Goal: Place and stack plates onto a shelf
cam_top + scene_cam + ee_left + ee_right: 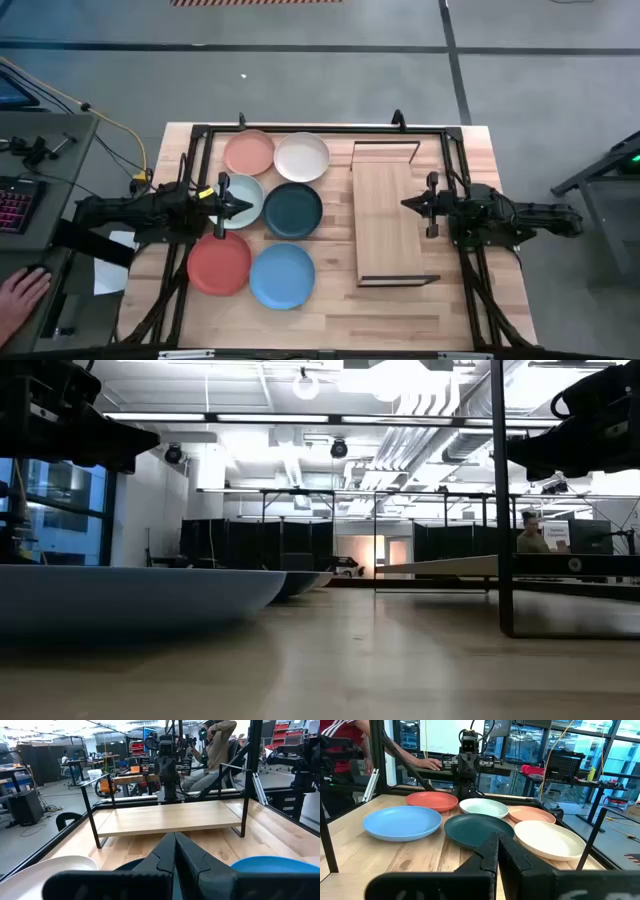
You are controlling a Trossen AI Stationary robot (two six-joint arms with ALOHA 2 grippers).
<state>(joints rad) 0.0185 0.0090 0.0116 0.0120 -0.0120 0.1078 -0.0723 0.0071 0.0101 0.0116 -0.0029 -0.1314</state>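
Note:
Six plates lie flat on the table's left half: salmon pink (249, 152), white (301, 156), pale mint (243, 198), dark teal (293, 209), coral red (220, 265), bright blue (282, 274). The shelf (389, 212), a light-wood board on black frame ends, stands on the right half. My left gripper (246, 206) hovers shut over the mint plate's right rim, pointing at the shelf (170, 816). My right gripper (405, 205) hovers shut over the shelf's right part, pointing at the plates (479, 830). Neither touches anything.
A black frame (199, 133) rings the work area on the butcher-block tabletop (330, 320). A person's hand (18, 295) rests at the table's left, beside papers. Bare wood lies along the near edge and between the plates and the shelf. People sit beyond the table (220, 745).

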